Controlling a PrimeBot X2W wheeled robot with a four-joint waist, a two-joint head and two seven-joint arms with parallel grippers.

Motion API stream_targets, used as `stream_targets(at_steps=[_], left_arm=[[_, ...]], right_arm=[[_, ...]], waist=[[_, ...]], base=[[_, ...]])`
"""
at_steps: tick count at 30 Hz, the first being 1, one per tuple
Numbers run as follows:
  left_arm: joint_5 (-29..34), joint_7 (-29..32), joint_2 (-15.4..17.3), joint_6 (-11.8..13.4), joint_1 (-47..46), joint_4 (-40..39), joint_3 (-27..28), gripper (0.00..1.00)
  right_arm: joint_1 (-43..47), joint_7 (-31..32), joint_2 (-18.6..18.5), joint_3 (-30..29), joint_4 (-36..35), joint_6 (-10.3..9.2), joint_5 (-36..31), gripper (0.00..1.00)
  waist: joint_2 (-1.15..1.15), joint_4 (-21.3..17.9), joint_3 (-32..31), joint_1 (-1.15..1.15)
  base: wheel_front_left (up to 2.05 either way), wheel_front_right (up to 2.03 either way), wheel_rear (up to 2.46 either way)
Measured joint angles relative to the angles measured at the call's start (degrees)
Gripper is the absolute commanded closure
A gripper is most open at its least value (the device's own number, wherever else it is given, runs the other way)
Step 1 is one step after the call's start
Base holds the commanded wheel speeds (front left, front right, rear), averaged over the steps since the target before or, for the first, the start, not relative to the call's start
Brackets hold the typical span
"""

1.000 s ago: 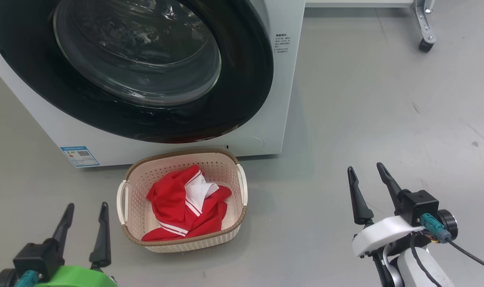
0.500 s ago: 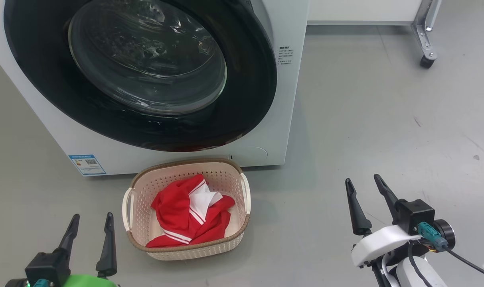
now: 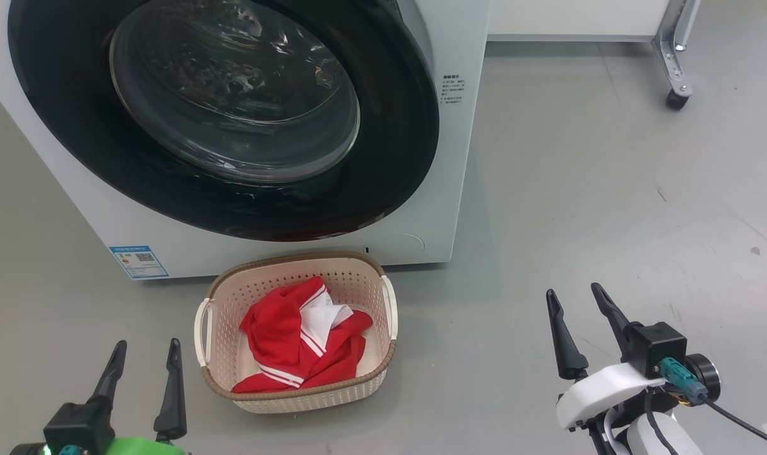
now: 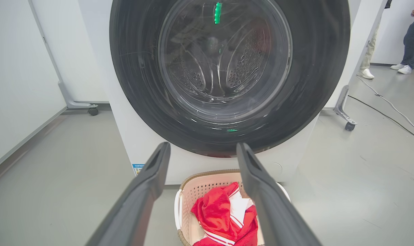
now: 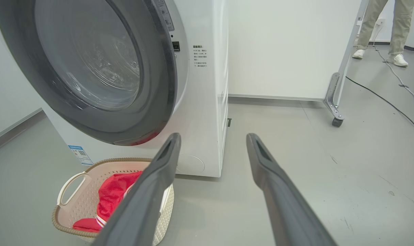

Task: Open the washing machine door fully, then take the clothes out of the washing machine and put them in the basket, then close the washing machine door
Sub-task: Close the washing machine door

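Grey floor [image 3: 579, 189] bears the basket [image 3: 294, 260], its handles at left and right, holding the clothes [image 3: 282, 335] just before the washing machine [image 3: 459, 158], whose washing machine door [image 3: 389, 158] faces outward, slightly ajar, while the left gripper [image 3: 148, 344] and right gripper [image 3: 571, 291] hover spread and empty, pointing machineward.

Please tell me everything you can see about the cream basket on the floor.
The small cream rectangular plastic basket has perforated walls, a brown woven rim and a white handle on each side. It stands upright on the grey floor, close before the white washing machine; whether they touch is unclear. Crumpled red clothes with white stripes lie inside.
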Motion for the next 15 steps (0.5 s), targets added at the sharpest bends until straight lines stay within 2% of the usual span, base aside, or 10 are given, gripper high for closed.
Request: stream_targets(at_steps=[12, 13, 14, 15], left_arm=[[0.7, -0.5, -0.1, 0.5, 0.0, 0.3, -0.1, 0.00], [0.7, -0.5, -0.1, 0.5, 0.0, 0.3, -0.1, 0.00], [0.7, -0.5, -0.1, 0.5, 0.0, 0.3, -0.1, 0.00], [0.7, -0.6, -0.1, 0.6, 0.0, 0.3, -0.1, 0.00]], right_arm=[[0.0, 0.0, 0.1, 0.1, 0.0, 0.00, 0.0, 0.00], [0.0, 0.0, 0.1, 0.1, 0.0, 0.00, 0.0, 0.19], [0.0, 0.0, 0.1, 0.0, 0.0, 0.00, 0.0, 0.62], [0.0, 0.0, 0.1, 0.0, 0.0, 0.00, 0.0, 0.84]], waist=[[0.00, -0.1, 0.1, 0.00], [0.00, -0.1, 0.1, 0.00], [0.00, -0.1, 0.1, 0.00], [0.00, -0.1, 0.2, 0.00]], base=[[0.00, 0.00, 0.00], [0.00, 0.00, 0.00], [0.00, 0.00, 0.00], [0.00, 0.00, 0.00]])
